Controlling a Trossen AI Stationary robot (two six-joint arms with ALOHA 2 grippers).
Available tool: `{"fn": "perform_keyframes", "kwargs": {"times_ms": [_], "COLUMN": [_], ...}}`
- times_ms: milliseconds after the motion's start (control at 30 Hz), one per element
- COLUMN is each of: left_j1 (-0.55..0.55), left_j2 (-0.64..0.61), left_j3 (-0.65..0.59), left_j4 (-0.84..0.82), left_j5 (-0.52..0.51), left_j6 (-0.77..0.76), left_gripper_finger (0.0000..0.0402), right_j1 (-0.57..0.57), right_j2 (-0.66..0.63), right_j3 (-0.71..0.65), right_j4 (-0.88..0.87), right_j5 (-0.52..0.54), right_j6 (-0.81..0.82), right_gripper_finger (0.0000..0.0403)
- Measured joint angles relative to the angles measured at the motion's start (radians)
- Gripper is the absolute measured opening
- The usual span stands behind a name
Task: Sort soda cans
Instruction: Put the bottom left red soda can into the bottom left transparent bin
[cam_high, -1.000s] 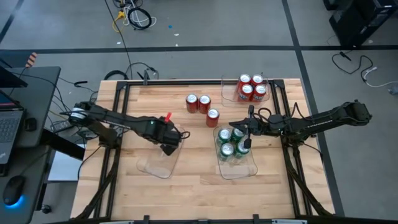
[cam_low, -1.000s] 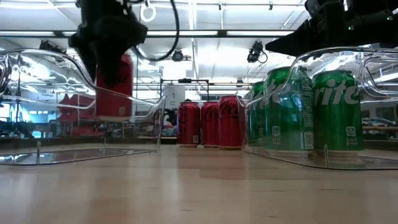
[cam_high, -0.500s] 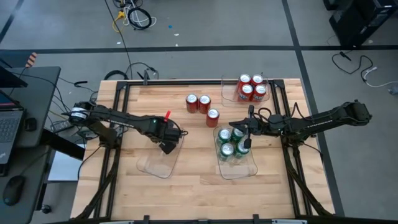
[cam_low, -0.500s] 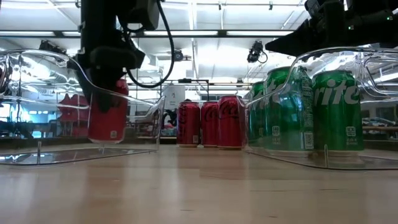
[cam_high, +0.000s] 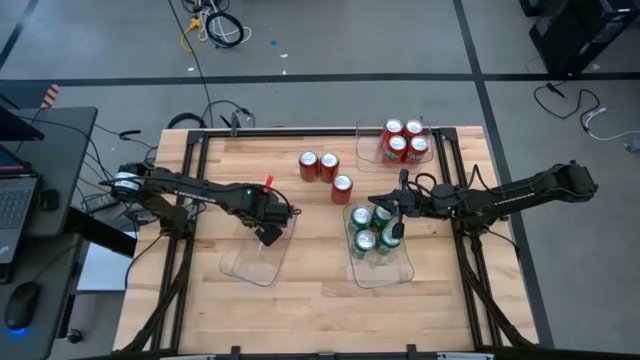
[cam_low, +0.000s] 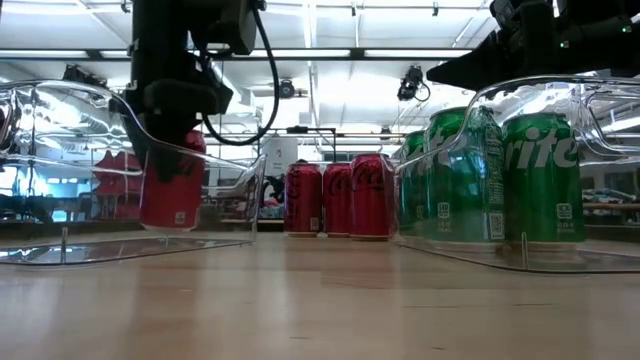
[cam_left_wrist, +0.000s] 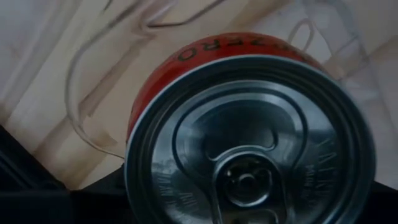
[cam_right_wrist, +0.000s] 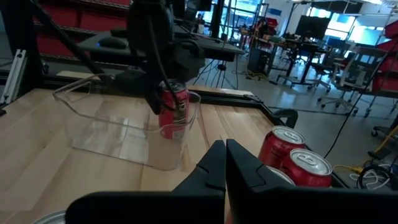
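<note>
My left gripper (cam_high: 267, 234) is shut on a red soda can (cam_low: 172, 192) inside the far end of the left clear bin (cam_high: 248, 266). The can's silver top fills the left wrist view (cam_left_wrist: 249, 143), and it also shows in the right wrist view (cam_right_wrist: 173, 113). My right gripper (cam_high: 398, 216) is shut and empty over the right clear bin (cam_high: 382, 272), which holds several green cans (cam_high: 368, 238) standing upright. Three red cans (cam_high: 325, 170) stand upright on the table's far middle. My left gripper holds the red can by its upper part (cam_low: 190, 140), pinched between the two fingers on its sides. The fingers come from above, pointing down. The can hangs roughly upright inside the bin, its base (cam_low: 168, 222) close to the bin floor; whether it touches, I cannot tell.
A third clear bin (cam_high: 362, 150) at the far right holds several red cans (cam_high: 404, 142). Bare wood lies along the near edge and between the two near bins. Dark frame rails run along the table's left and right sides.
My left gripper has gone down with the red can, from level with the bin's rim to deep inside the left bin, and has drifted a little toward the table's left. The can stays roughly upright in the hold.
</note>
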Motion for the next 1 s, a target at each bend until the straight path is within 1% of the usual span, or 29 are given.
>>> {"fn": "perform_keyframes", "kwargs": {"times_ms": [500, 567, 700, 800, 900, 1000], "left_j1": [0.0, 0.0, 0.0, 0.001, 0.001, 0.0], "left_j2": [0.044, 0.044, 0.046, 0.048, 0.048, 0.048], "left_j3": [0.003, 0.003, 0.002, 0.001, 0.001, 0.017], "left_j4": [0.004, 0.002, 0.0, -0.002, -0.008, -0.038], "left_j5": [-0.011, -0.011, -0.014, -0.009, 0.01, 0.014], "left_j6": [0.002, 0.002, 0.002, 0.002, 0.002, 0.003], "left_gripper_finger": [0.0261, 0.0276, 0.0324, 0.035, 0.0364, 0.0369], "right_j1": [0.0, 0.0, 0.0, 0.0, 0.0, 0.0], "right_j2": [0.0, 0.0, 0.0, 0.0, 0.0, 0.0], "right_j3": [0.0, 0.0, 0.0, 0.0, 0.0, 0.0], "right_j4": [0.0, 0.0, 0.0, 0.0, 0.0, 0.0], "right_j5": [0.0, 0.0, 0.0, 0.0, 0.0, 0.0], "right_j6": [0.0, 0.0, 0.0, 0.0, 0.0, 0.0], "right_gripper_finger": [0.0, 0.0, 0.0, 0.0, 0.0, 0.0]}}
